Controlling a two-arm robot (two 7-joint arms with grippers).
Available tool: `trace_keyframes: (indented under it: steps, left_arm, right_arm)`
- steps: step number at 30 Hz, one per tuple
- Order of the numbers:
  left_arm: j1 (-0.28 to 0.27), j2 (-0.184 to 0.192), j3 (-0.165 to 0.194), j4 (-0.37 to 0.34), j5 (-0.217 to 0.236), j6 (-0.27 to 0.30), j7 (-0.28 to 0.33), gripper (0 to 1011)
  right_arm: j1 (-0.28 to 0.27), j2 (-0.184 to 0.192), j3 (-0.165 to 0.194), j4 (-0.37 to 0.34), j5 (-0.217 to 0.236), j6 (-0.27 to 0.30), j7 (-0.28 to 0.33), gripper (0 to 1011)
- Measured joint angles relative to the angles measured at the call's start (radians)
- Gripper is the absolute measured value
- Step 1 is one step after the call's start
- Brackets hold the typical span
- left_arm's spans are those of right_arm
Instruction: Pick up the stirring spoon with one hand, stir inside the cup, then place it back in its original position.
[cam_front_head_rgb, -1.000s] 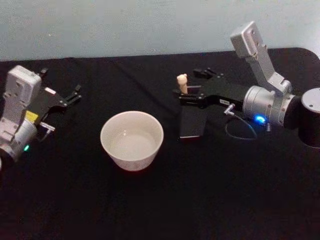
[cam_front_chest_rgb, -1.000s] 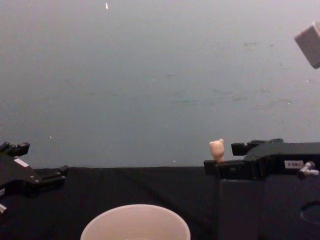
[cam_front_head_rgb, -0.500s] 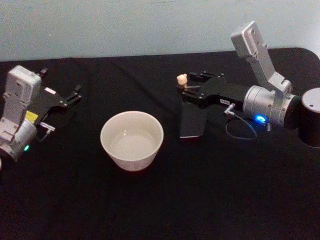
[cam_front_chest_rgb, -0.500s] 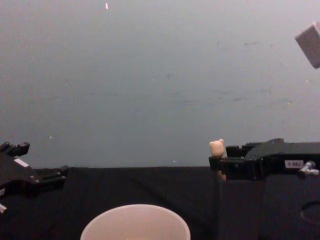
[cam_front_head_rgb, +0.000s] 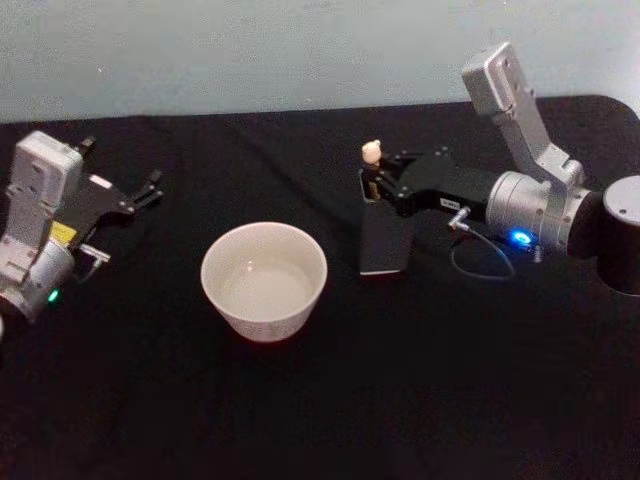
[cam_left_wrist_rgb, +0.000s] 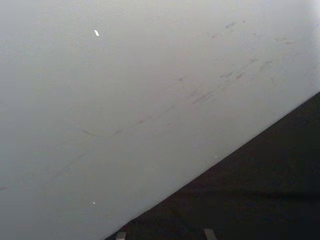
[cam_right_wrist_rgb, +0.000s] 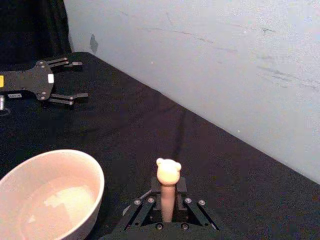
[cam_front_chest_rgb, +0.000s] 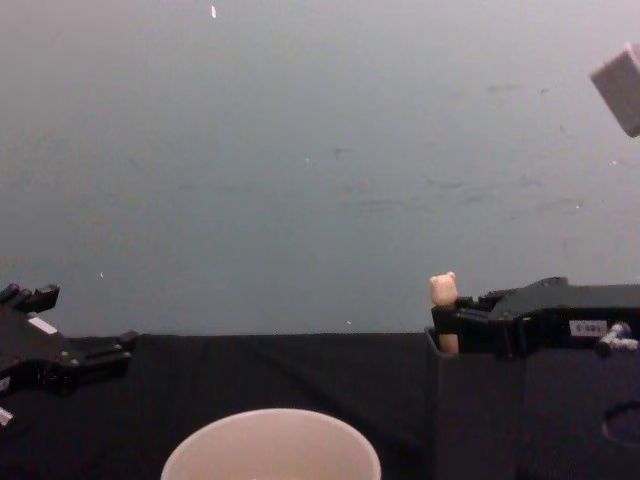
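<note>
Head-camera view of a black worktop (cam_front_head_rgb: 420, 400) against a pale wall. Right of centre stands the dark grey square holder (cam_front_head_rgb: 384, 240), with the stirring spoon (cam_front_head_rgb: 371, 152) upright in it, its beige eared knob poking above the rim. The right pincer (cam_front_head_rgb: 374, 182) reaches in from the right edge of the frame, level with the holder's top. In the right wrist view its fingers (cam_right_wrist_rgb: 145, 209) are clamped on either side of the beige handle, just below the knob. The off-white cup (cam_front_head_rgb: 264, 280) sits at centre, to the lower left of the holder and well apart from it, with pale liquid inside. The left pincer (cam_front_head_rgb: 152, 188) rests parked at the left edge, its prongs apart and empty. This looks like the grasp at the holder, with the spoon about to leave. The next move calls for a straight lift until the hidden bowl clears the thin walls, then a carry over to the cup.
</note>
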Motion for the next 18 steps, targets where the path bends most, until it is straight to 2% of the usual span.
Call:
trace_keyframes:
  steps: [7,18]
  left_arm:
    - [0.000,0.000,0.000,0.000,0.000,0.000,0.000,1001]
    - [0.000,0.000,0.000,0.000,0.000,0.000,0.000,1001]
  right_arm:
    - [-0.001,0.000,0.000,0.000,0.000,0.000,0.000,160]
    - [-0.023,0.003,0.024,-0.038,0.023,-0.024,0.003,160]
